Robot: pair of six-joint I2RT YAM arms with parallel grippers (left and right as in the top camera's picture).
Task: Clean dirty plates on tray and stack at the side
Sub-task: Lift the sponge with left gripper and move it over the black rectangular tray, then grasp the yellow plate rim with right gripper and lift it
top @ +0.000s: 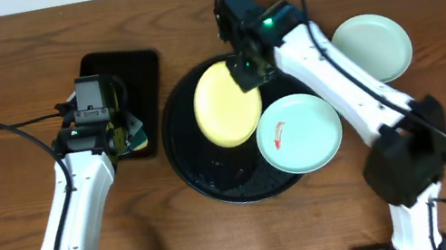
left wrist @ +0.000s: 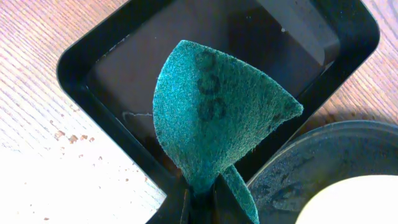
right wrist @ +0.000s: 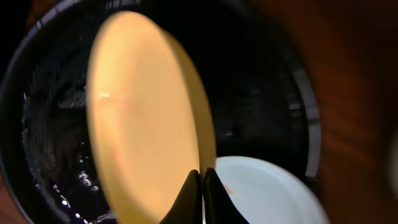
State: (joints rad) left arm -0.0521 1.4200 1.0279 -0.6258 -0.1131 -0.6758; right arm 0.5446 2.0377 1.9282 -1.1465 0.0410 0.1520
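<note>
The round black tray (top: 186, 150) holds a yellow plate (top: 227, 104), lifted and tilted, with my right gripper (top: 243, 73) shut on its far rim. The right wrist view shows the yellow plate (right wrist: 143, 118) on edge, its rim pinched between the fingers. A mint-blue plate (top: 300, 133) with a red smear lies on the tray's right side. A clean mint-blue plate (top: 373, 47) rests on the table to the right. My left gripper (top: 119, 134) is shut on a teal sponge (left wrist: 214, 115), held above the rectangular tray.
A small rectangular black tray (top: 124, 73) sits left of the round tray, wet inside (left wrist: 155, 56). Water glistens on the round tray's floor (right wrist: 62, 155). Bare wooden table (top: 0, 63) lies to the far left and back.
</note>
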